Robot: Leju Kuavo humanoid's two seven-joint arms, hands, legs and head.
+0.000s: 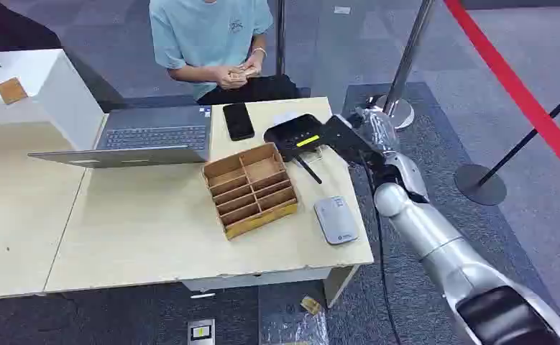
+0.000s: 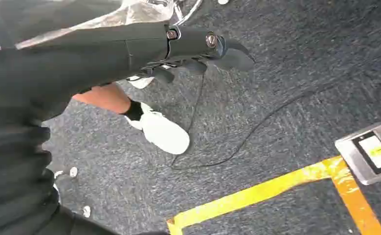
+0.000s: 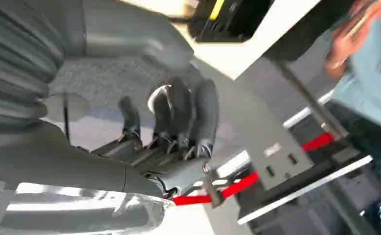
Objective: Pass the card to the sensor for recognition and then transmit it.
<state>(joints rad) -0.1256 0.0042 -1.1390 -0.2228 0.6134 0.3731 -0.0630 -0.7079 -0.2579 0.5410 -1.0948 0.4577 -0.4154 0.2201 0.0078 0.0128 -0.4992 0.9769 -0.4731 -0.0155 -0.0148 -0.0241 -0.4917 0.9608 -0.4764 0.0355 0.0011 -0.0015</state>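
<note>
The black sensor [image 1: 296, 136] with a yellow strip lies on the table's far right part, also showing in the right wrist view [image 3: 227, 17]. My right hand [image 1: 350, 135] reaches in over the table's right edge and hovers just beside the sensor. Its dark fingers [image 3: 181, 115] are apart, with no card between them. A person across the table holds small tan cards [image 1: 238, 73] in both hands. My left hand [image 2: 198, 46] hangs over the floor with its fingers stretched out and nothing in them.
A wooden divided box [image 1: 250, 188] stands mid-table, with a grey flat device [image 1: 336, 220] to its right. A laptop [image 1: 147, 136] and a black phone [image 1: 238, 121] lie further back. Stanchion posts [image 1: 405, 68] and a red barrier stand to the right. A shoe [image 2: 161, 129] is near my left hand.
</note>
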